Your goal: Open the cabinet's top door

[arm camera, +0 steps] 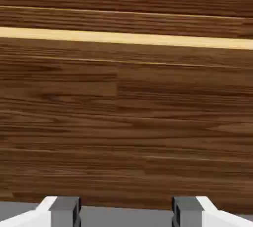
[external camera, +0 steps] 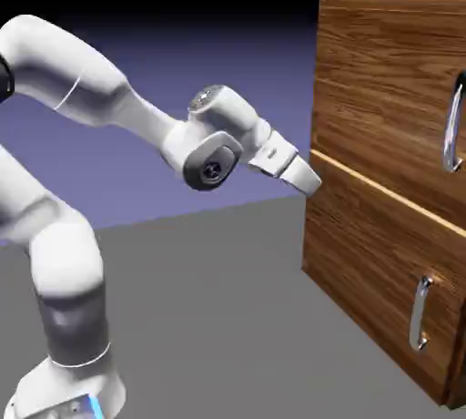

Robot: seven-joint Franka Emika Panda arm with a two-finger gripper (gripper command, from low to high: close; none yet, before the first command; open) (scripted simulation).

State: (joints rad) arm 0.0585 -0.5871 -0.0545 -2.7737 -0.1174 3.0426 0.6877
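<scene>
In the exterior view, you have the gripper angled downward near the cabinet's left edge, about level with the pale seam between the two panels. The top door is the upper panel, shut, and its curved silver handle stands at the exterior view's right, well apart from your fingertips and higher. Principal risk: if you drive forward on this line, the fingers are likely to meet flat wood instead of the handle, because the hand is too low and too far to the side. Secondary risk: a sideways sweep at this height could scrape the front or stray toward the lower handle, which belongs to the wrong panel. Should you hook the handle with the hand tilted as it is, the grip may slip off the bar when you pull. Whether the fingertips touch the wood cannot be determined from this side. In the hand view, your two fingertips stand wide apart, with a broad gap between them and nothing gripped; no contact can be confirmed here either. Wood grain and the pale seam fill most of the view, and no handle appears in it, so an advance guided by this view alone risks closing on nothing.
</scene>
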